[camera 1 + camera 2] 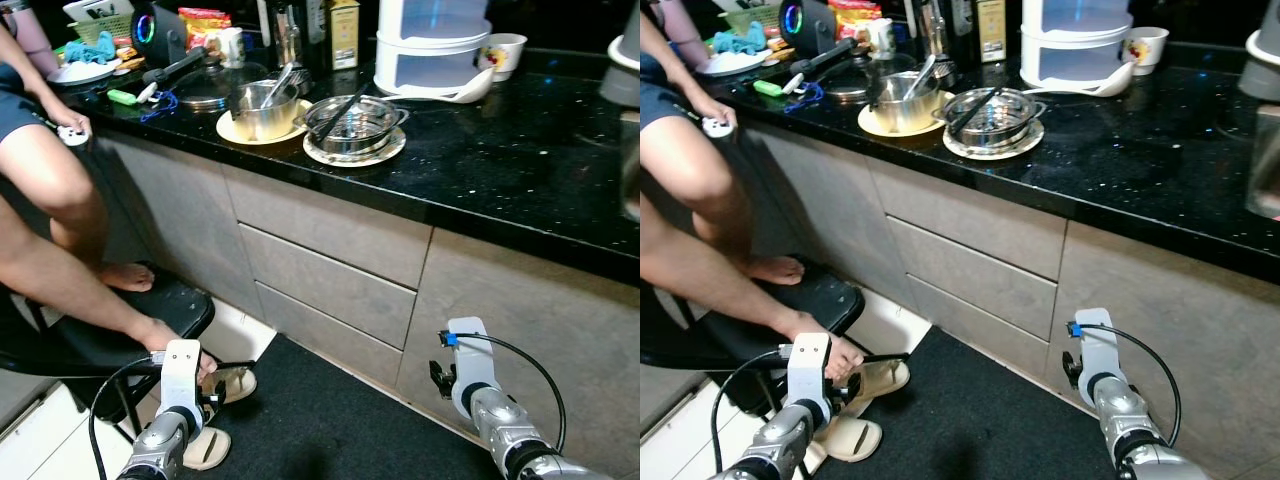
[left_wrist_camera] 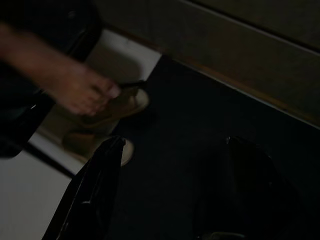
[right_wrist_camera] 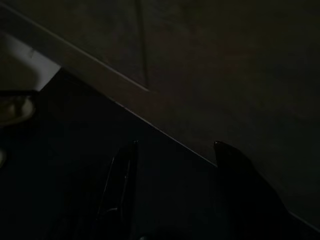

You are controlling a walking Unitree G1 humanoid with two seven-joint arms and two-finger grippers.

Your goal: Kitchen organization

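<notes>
Down low, closest to me, my two arms hang in front of the cupboards. My left gripper (image 2: pixel 165 190) hangs over a dark mat (image 1: pixel 330 420) on the floor, and its two black fingers are spread apart with nothing between them. My right gripper (image 3: pixel 175 195) hangs near the bottom of the grey drawers (image 1: pixel 330 270), and its fingers are spread apart and hold nothing too. Just beside my left arm a person sits on a black chair (image 1: pixel 150 320), with one foot (image 2: pixel 85 92) above tan slippers (image 1: pixel 865 385) at the edge of the mat. Up above is the black worktop (image 1: pixel 500 170). Near its front edge sits a metal pot (image 1: pixel 262 108) on a yellow plate (image 1: pixel 232 131), with a spoon sticking out of it. Touching close beside it is a shiny metal bowl (image 1: pixel 352 122) on a white plate (image 1: pixel 385 152), with black tongs lying across the bowl. Behind these, toward the back edge, stands a white stacked container (image 1: pixel 432 45), and a white cup (image 1: pixel 503 50) sits next to it. At the far left end of the worktop lie a glass lid (image 1: pixel 205 88), a green thing (image 1: pixel 122 97) and a plate with a blue cloth (image 1: pixel 88 50). The person's hand (image 1: pixel 72 125) rests at that end of the front edge.
</notes>
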